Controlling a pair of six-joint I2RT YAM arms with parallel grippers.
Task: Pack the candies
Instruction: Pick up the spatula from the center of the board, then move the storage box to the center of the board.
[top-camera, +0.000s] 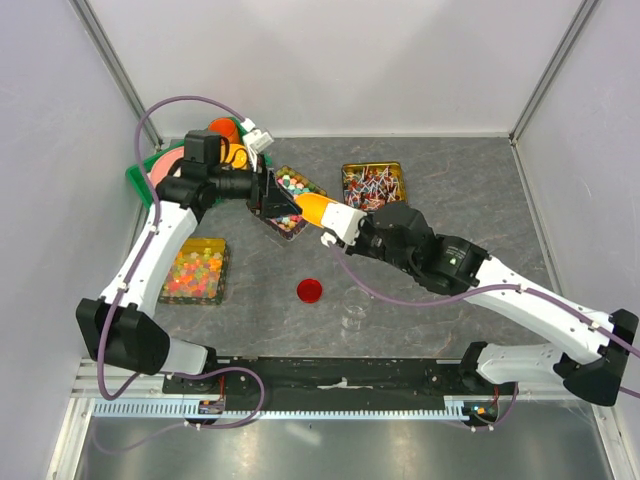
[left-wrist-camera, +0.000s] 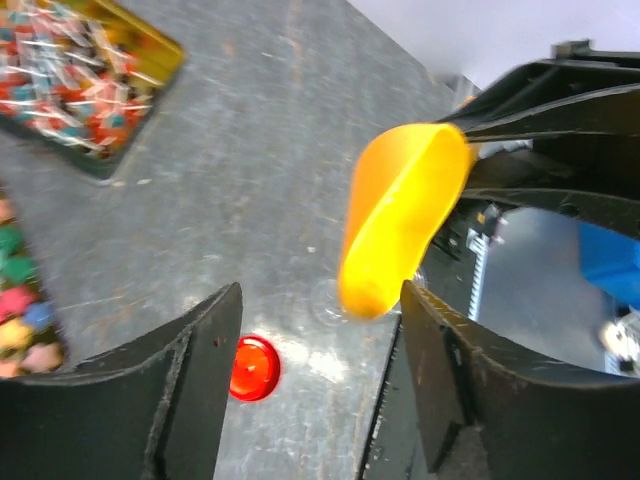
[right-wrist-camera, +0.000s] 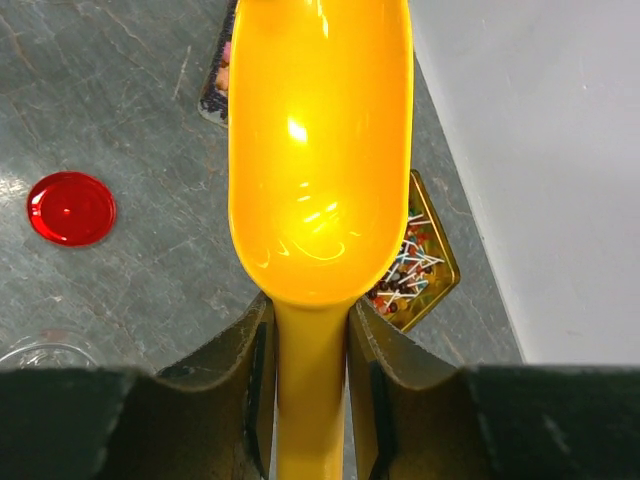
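From above: found the candies (top-camera: 292, 183) heaped in a dark tray (top-camera: 318, 187) directly under the left end effector (top-camera: 280, 205), partly covered by it. Noted its fingers spread, pinching nothing. Saw the right end effector (top-camera: 335, 222) pressed onto the handle of a yellow scoop (top-camera: 313, 207), bowl reaching ahead over the tray. Spotted a tin of lollipops (top-camera: 373, 185) off to that end effector's right, a red lid (top-camera: 310, 290) and a clear jar (top-camera: 353, 313) to its left on the worktop (top-camera: 450, 200), and a tray of gummies (top-camera: 195, 270) well behind the left end effector.

From the left wrist: saw both fingers (left-wrist-camera: 190, 380) wide apart, bare worktop between. Found the scoop hanging ahead on the right and the red lid just beside the left finger. Caught the candies only as a blurred strip at the left edge. Could barely make out the jar beneath the scoop.

From the right wrist: saw the scoop's glossy bowl empty, handle squeezed between the fingers (right-wrist-camera: 250, 380). Found the tin half hidden behind the bowl, the jar cut off at lower left, and only a sliver of the candy tray ahead-left, contents too small to tell.
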